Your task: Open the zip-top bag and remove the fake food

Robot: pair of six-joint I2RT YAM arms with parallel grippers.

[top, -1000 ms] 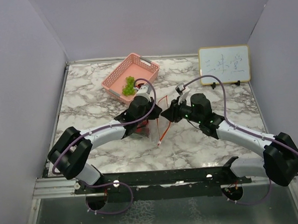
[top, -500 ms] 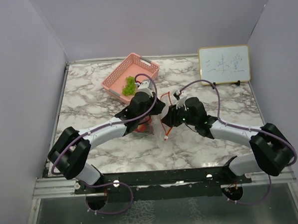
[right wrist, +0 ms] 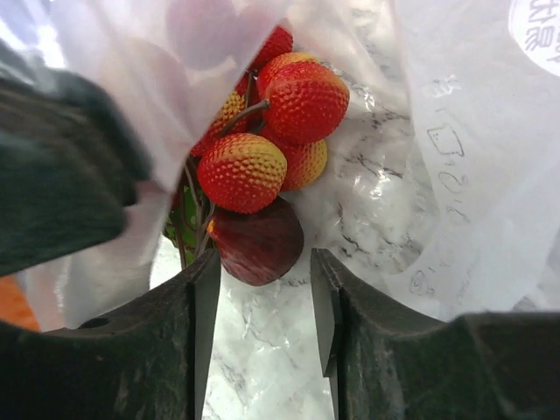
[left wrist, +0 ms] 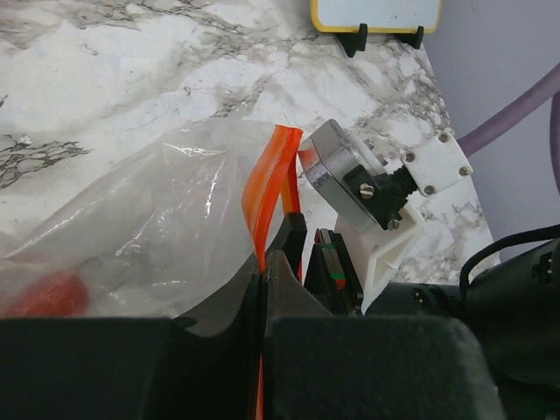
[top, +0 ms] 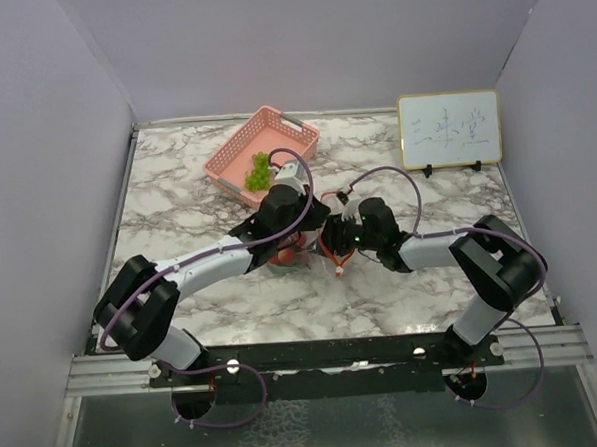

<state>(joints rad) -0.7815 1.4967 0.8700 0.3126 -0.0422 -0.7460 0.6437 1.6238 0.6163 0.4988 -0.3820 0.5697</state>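
Left gripper (left wrist: 267, 267): black fingers pressed together on the thin red-orange zip strip (left wrist: 264, 192) of the crinkly see-through plastic zip-top bag (left wrist: 149, 219), with the strip standing up out of the jaws. Blurry red piece of fake food (left wrist: 44, 296) inside the bag, lower left. Silver boxy metal housing (left wrist: 337, 171) and white plastic bracket (left wrist: 424, 166) just right of the strip. Grey-veined white marble table (left wrist: 131, 61) behind, yellow-framed board (left wrist: 376, 13) at top edge.
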